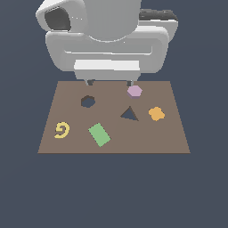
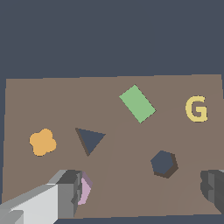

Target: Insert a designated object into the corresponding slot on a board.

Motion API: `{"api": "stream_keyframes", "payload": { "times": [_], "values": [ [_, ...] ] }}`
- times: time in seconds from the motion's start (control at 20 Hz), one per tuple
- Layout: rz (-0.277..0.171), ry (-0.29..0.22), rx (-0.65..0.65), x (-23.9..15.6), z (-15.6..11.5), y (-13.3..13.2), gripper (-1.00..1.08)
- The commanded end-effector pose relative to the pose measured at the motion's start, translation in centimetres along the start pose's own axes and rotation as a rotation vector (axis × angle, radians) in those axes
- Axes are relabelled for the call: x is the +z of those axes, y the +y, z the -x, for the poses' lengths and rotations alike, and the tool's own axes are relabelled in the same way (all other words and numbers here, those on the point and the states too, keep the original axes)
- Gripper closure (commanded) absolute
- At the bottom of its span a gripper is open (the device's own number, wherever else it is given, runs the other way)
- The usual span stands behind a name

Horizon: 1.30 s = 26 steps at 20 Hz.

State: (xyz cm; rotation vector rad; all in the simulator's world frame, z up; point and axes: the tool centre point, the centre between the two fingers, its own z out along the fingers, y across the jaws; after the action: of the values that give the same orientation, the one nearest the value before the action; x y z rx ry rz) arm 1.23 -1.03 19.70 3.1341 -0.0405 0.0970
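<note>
The pale-lilac hexagonal block (image 1: 134, 91) lies flat on the brown board (image 1: 169, 136) near its far edge. The dark hexagonal slot (image 1: 88, 101) is empty, toward the exterior view's left of the block. My gripper (image 1: 109, 83) hangs over the board's far edge, open wide and empty. In the wrist view the block (image 2: 85, 189) shows just beside one finger (image 2: 65, 194), which partly hides it. The slot (image 2: 164, 163) lies between that finger and the other one (image 2: 213, 186). I cannot tell whether the finger touches the block.
On the board there are also a dark triangular hole (image 1: 129, 114), an orange flower-shaped piece (image 1: 156, 114), a green rectangle (image 1: 99, 134) and a yellow letter G (image 1: 62, 130). The arm's bulky grey body (image 1: 107, 40) fills the top of the exterior view.
</note>
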Motion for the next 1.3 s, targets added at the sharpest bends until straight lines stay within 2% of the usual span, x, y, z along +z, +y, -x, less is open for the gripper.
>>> {"api": "stream_keyframes", "payload": {
  "times": [0.0, 0.55, 1.25],
  "values": [
    [0.0, 0.0, 0.0, 0.0, 0.0, 0.0, -0.92],
    [0.001, -0.009, 0.061, 2.1, 1.9, -1.0, -0.92],
    [0.007, -0.044, 0.282, 9.8, 8.0, -5.7, -0.92]
  ]
}}
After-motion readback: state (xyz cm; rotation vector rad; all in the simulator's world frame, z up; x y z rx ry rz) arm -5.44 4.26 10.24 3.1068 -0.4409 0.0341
